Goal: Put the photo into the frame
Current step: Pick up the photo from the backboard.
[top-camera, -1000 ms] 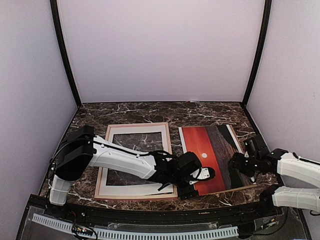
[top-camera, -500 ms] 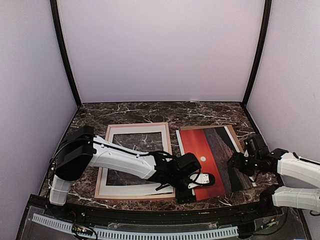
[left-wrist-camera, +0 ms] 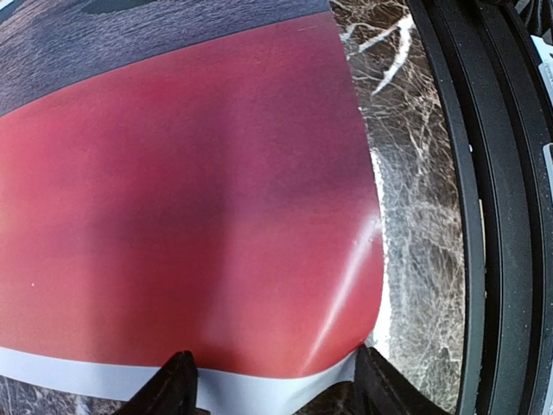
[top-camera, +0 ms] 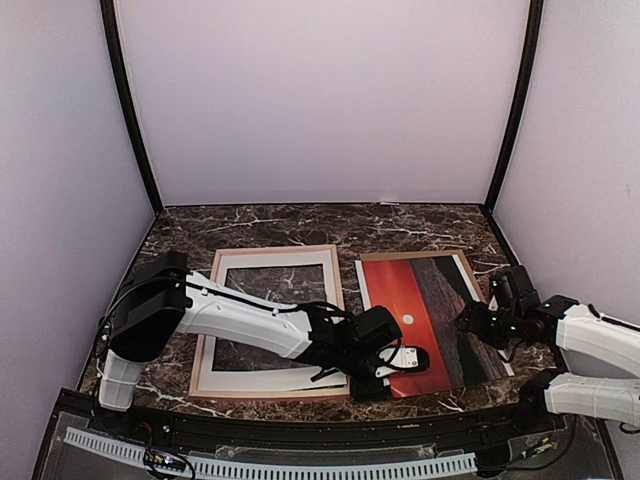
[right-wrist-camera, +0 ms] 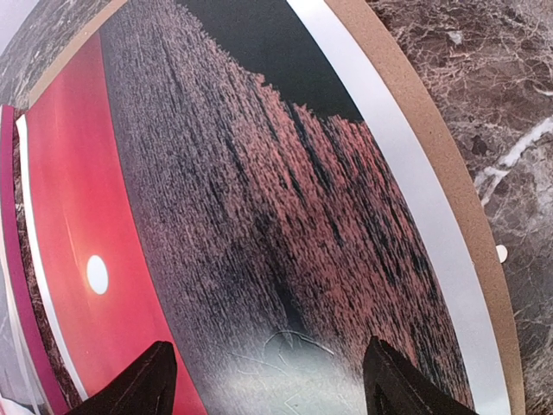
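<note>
Marble table (top-camera: pixel 300 222), photo (top-camera: pixel 400 290) beside frame (top-camera: pixel 275 248), mat (top-camera: pixel 280 259) inside frame, left fingers (left-wrist-camera: pixel 177 385), right fingers (right-wrist-camera: pixel 143 380) wide

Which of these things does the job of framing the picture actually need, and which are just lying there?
For the job: the photo, the frame left of it, the left gripper and right gripper, both open over the photo.
Just lying about: the white mat board inside the frame, the brown backing board under the photo.

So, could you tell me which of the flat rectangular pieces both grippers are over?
The sunset photo on the right, with a red-orange sky and white sun. The left gripper and right gripper are open over it; the wooden frame lies to its left.
</note>
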Tool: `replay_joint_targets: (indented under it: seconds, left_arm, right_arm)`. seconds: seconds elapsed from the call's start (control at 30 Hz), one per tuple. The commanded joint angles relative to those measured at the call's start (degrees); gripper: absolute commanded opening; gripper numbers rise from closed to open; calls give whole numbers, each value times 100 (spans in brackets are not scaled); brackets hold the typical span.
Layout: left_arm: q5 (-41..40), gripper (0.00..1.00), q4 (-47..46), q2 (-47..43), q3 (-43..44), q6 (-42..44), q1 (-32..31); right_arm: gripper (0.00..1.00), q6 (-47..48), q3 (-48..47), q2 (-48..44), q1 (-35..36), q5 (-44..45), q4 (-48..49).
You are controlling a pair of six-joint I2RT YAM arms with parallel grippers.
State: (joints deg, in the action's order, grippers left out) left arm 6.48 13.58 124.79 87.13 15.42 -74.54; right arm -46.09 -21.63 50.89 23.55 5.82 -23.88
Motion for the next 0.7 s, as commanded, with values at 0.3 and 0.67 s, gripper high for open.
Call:
replay_joint_targets:
  seconds: [0.3, 0.67]
  left_arm:
    - [268, 43, 891, -222, -329, -129, -52]
    - [172, 41, 987, -653, -352, -48, -26]
  right_arm:
    - [75, 81, -70, -57, 36, -9, 34]
    - [76, 69, -431, 3, 25, 375, -381]
